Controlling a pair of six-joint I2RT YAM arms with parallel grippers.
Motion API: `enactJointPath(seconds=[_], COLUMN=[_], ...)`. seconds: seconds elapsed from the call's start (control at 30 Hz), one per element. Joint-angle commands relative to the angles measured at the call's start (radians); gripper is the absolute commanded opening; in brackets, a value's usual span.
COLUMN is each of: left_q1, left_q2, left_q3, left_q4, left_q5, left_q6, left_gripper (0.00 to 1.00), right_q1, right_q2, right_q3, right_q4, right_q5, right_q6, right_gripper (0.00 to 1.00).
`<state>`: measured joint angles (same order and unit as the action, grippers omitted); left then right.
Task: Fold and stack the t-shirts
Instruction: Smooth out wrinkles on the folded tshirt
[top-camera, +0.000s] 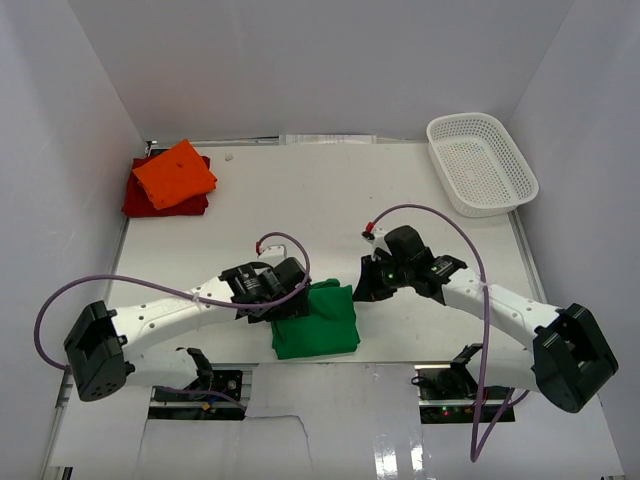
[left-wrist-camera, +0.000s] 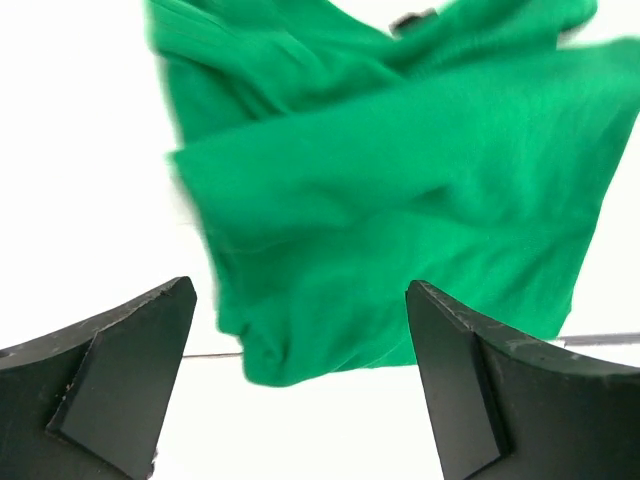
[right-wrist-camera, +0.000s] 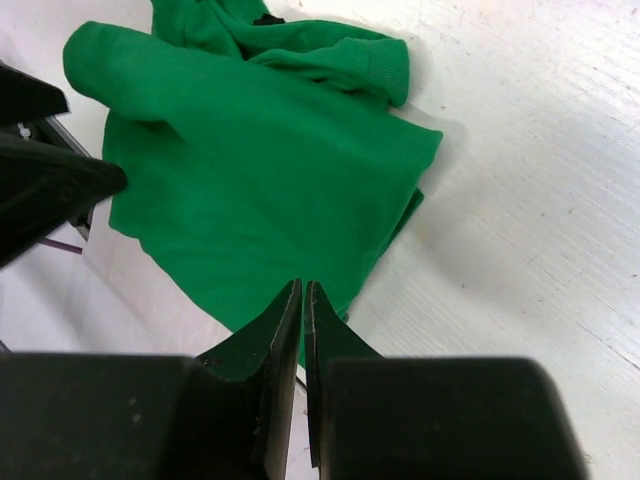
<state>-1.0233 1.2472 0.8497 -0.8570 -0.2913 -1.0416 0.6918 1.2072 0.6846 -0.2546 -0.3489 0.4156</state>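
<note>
The bright green t-shirt (top-camera: 318, 322) lies folded into a rough square near the table's front edge, between my two grippers. My left gripper (top-camera: 291, 303) is open at the shirt's left edge; in the left wrist view (left-wrist-camera: 300, 292) the shirt (left-wrist-camera: 400, 180) lies between and beyond the spread fingers. My right gripper (top-camera: 363, 289) is shut and empty, just above the shirt's right edge; the right wrist view (right-wrist-camera: 302, 287) shows the shirt (right-wrist-camera: 250, 170) past the closed tips. The orange t-shirt (top-camera: 175, 173) lies folded on top of the dark red t-shirt (top-camera: 138, 200) at the back left.
A white mesh basket (top-camera: 522, 157) stands at the back right corner, with nothing in it. White walls enclose the table on three sides. The green shirt's lower edge lies close to the table's front edge (top-camera: 330, 364).
</note>
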Motion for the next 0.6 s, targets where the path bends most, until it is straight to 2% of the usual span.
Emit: enactJointPath(seconds=[0.0, 0.13, 0.23, 0.37, 0.57], left_q1=[-0.003, -0.003, -0.003, -0.003, -0.003], left_q2=[-0.081, -0.153, -0.161, -0.141, -0.179], left_q3=[0.060, 0.058, 0.063, 0.077, 0.057], left_q4=[-0.200, -0.224, -0.174, -0.081, 0.051], left_q5=[-0.153, -0.183, -0.157, -0.073, 0.088], left_q6=[-0.075, -0.077, 0.003, 0.116, 0.213], left_gripper=[0.98, 0.98, 0.97, 0.74, 0.66], right_q1=[0.011, 0.023, 0.029, 0.041, 0.051], right_q2=[0.012, 0.032, 0.061, 0.112, 0.176], right_q3=[0.017, 0.006, -0.003, -0.013, -0.063], right_q4=[0.066, 0.112, 0.179, 0.288, 0.461], right_q5=[-0.039, -0.068, -0.131, -0.208, -0.300], right_q6=[0.011, 0.023, 0.041, 0.070, 0.147], right_gripper=[0.11, 0.09, 0.08, 0.08, 0.08])
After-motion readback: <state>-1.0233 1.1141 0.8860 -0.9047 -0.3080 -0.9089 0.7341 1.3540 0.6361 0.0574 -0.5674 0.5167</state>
